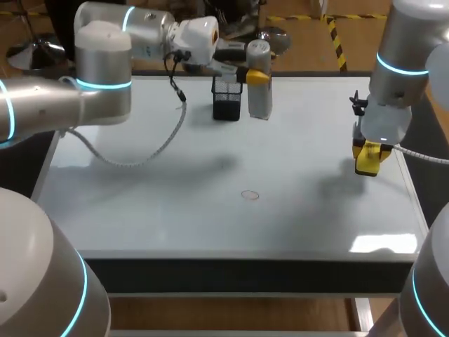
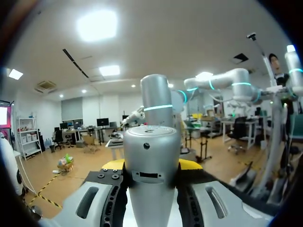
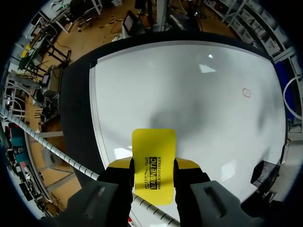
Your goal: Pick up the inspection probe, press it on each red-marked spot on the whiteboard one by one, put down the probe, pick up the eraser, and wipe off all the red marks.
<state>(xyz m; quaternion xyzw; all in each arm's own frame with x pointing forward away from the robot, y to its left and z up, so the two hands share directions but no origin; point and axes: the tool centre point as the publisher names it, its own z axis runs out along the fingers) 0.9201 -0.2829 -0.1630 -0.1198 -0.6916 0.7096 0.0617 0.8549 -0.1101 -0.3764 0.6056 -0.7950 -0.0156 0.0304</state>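
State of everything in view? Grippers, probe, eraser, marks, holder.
left gripper: shut on the inspection probe
inspection probe: upright, gripped, beside the mesh holder
right gripper: shut on the eraser
eraser: held above the whiteboard, not touching it
red mark: one circle, not wiped
mesh holder: upright at the far edge
whiteboard: flat, otherwise unmarked

Left wrist view: probe (image 2: 151,142) hides most of left tool (image 2: 151,164) tips; probe's near end cut off. Head view: eraser (image 1: 365,168) indistinct against right tool (image 1: 370,156). Red mark (image 1: 250,195) too small to resolve.
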